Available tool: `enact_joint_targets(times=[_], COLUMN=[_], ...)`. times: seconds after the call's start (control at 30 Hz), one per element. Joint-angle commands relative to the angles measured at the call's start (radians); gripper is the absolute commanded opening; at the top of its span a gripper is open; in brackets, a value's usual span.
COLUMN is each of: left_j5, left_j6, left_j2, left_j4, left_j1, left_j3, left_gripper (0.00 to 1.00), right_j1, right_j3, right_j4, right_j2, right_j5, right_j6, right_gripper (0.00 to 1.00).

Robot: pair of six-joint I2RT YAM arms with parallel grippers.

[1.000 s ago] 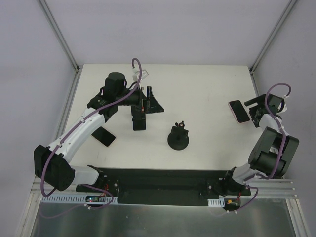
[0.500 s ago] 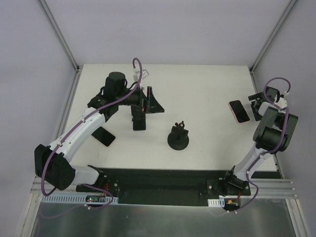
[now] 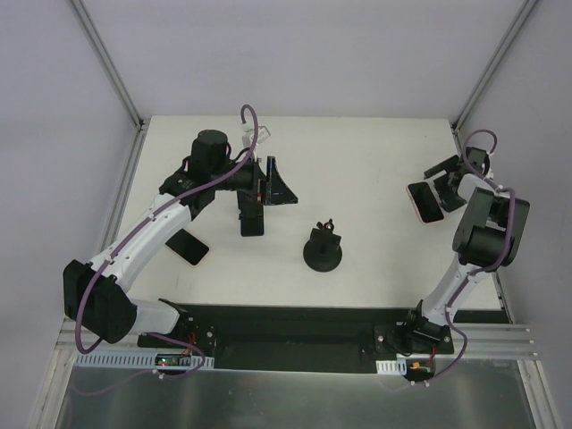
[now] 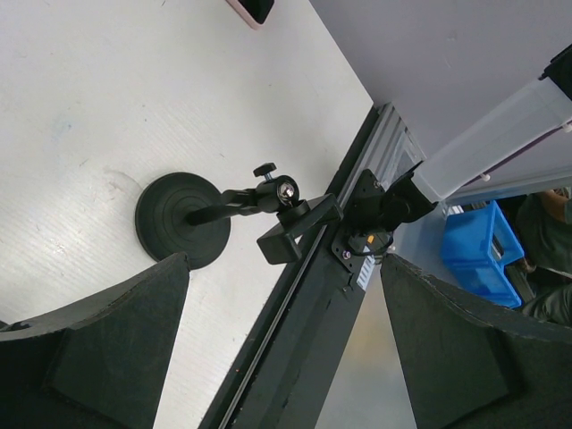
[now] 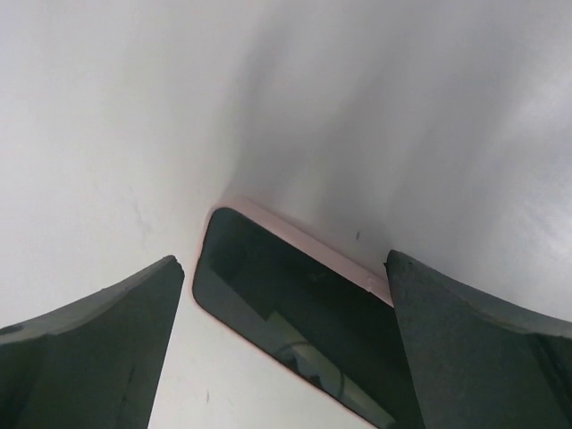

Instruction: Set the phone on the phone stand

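We see the right gripper (image 3: 445, 181) hanging over the pink-edged phone (image 3: 426, 204), its fingers spread, one on either side of the dark screen in the wrist view, and one of them touching its edge as far as we can tell. The phone lies flat on the desk (image 3: 375, 152), far to the right and well apart from the phone stand (image 3: 322, 251), which sits near the middle with its small clamp (image 4: 295, 231) held out on a tilted arm. The left gripper (image 3: 268, 183) is also spread and holds nothing. A second phone (image 3: 188, 247) lies on the left side. We judge that the grasp has not yet been made, and that it is the risky part. The phone is thin and flat against the desk, so fingers that close too high may slip off its edges and push it along. Fingers that come down crooked may press on the glass. Later, a tilted or off-centre carry could miss the narrow clamp or knock the stand over.
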Motion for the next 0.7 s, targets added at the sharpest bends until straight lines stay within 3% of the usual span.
enact_joint_targets(times=[0.0,0.1,0.2,0.3,0.67], left_j5=[0.019,0.010,0.007,0.019,0.031], left_j6=[0.003,0.008,0.009,0.005,-0.005], left_j2=[0.005,0.002,0.008,0.018,0.028], left_j4=[0.022,0.022,0.020,0.020,0.020], left_j1=[-0.013,-0.013,-0.011,-0.011,-0.011], left_j3=[0.034,0.032,0.031,0.032,0.035], left_gripper=[0.87,0.87,0.87,0.87,0.87], right_j1=[0.094,0.140,0.190,0.226,0.315], right_j3=[-0.043,0.001,0.151,0.239,0.147], right_j4=[-0.176,-0.254,-0.449,-0.577,-0.652], right_j2=[-0.107,-0.075,0.015,0.101,0.042], right_j5=[-0.078,-0.018,0.086,0.076,0.019], right_j6=[-0.109,-0.239,-0.398,-0.474,-0.571], right_gripper=[1.00,1.00,0.96,0.96,0.96])
